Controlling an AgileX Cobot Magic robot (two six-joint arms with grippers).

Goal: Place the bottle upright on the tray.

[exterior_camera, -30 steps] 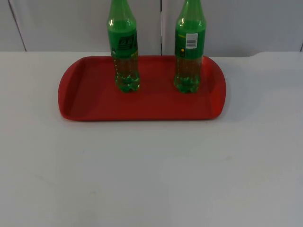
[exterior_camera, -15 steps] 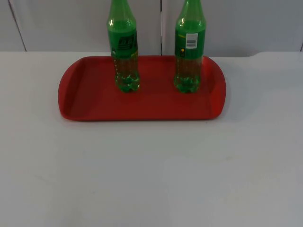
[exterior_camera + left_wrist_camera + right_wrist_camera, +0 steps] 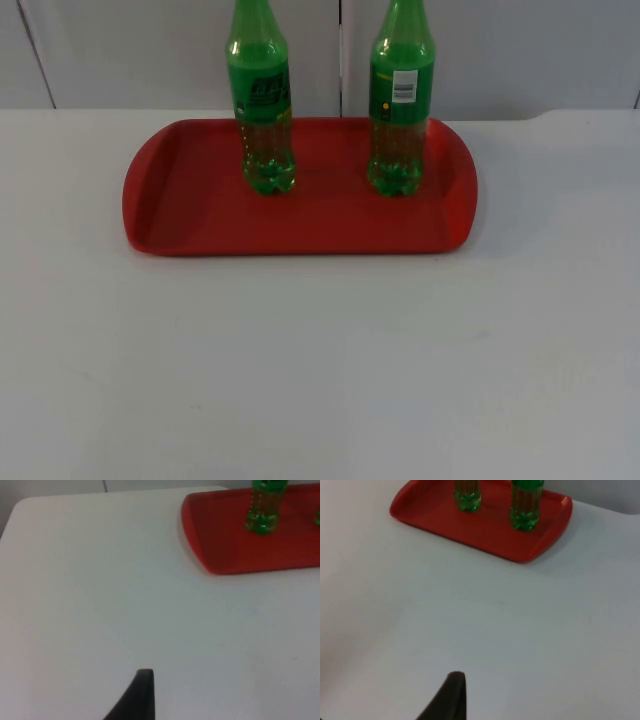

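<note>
Top view: you look down and forward from a fixed spot over the white table (image 3: 320, 380) toward the grey partition wall (image 3: 520, 50).
Left wrist view: you look across the table from well back, toward one end of the red tray (image 3: 235, 555).
Right wrist view: you stand farther off, with the whole tray before you.
Shared: all three take in the tray and the green bottles (image 3: 260, 100).
</note>
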